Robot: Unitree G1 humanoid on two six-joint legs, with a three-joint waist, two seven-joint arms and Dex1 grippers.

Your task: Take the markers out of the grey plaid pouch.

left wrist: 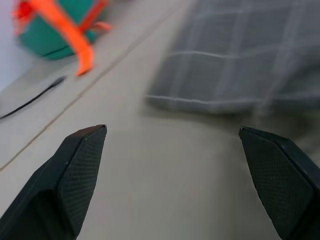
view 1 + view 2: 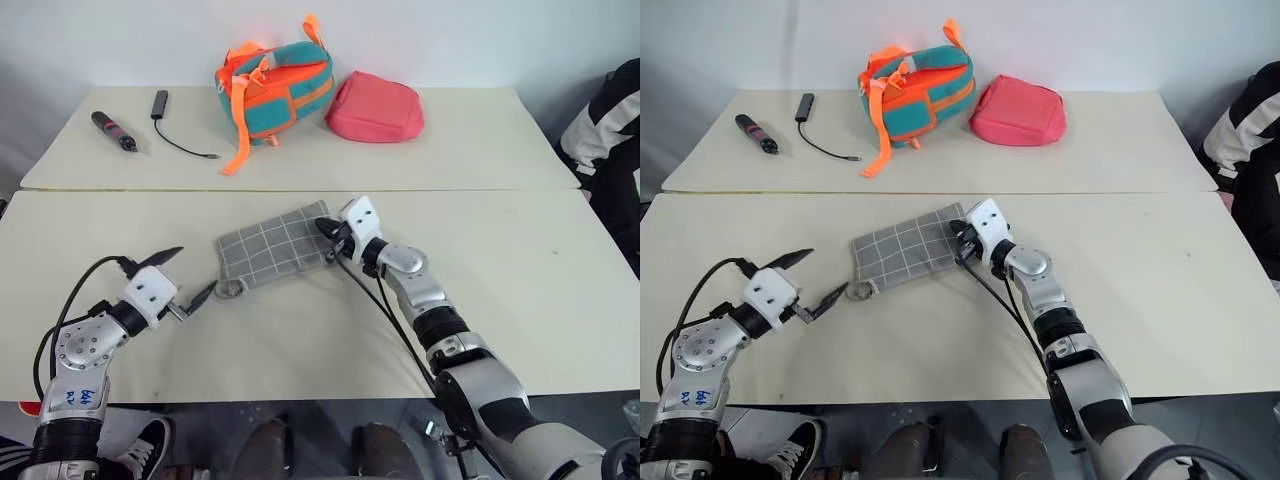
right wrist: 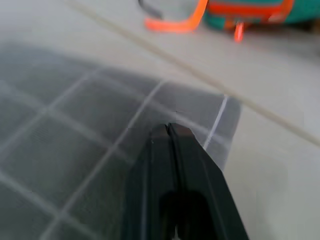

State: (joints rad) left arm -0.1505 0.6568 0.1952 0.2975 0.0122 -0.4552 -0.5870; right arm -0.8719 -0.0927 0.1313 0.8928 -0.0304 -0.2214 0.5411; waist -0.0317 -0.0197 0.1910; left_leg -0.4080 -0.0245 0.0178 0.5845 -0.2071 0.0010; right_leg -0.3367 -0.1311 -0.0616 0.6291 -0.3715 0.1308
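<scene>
The grey plaid pouch (image 2: 272, 250) lies flat on the near table, its small round zip tab (image 2: 232, 290) at its left end. My left gripper (image 2: 196, 270) is open just left of that tab, a little above the table, with nothing between its fingers (image 1: 85, 160). My right gripper (image 2: 326, 229) is shut at the pouch's right end, fingertips (image 3: 167, 132) over the plaid fabric. I cannot tell whether it pinches any fabric. The markers are hidden.
On the far table stand a teal-and-orange bag (image 2: 275, 90) and a pink-red pouch (image 2: 375, 108). To their left lie a dark pen with red bands (image 2: 115, 131) and a black cable (image 2: 175, 140). A person's striped sleeve (image 2: 610, 120) is at the right edge.
</scene>
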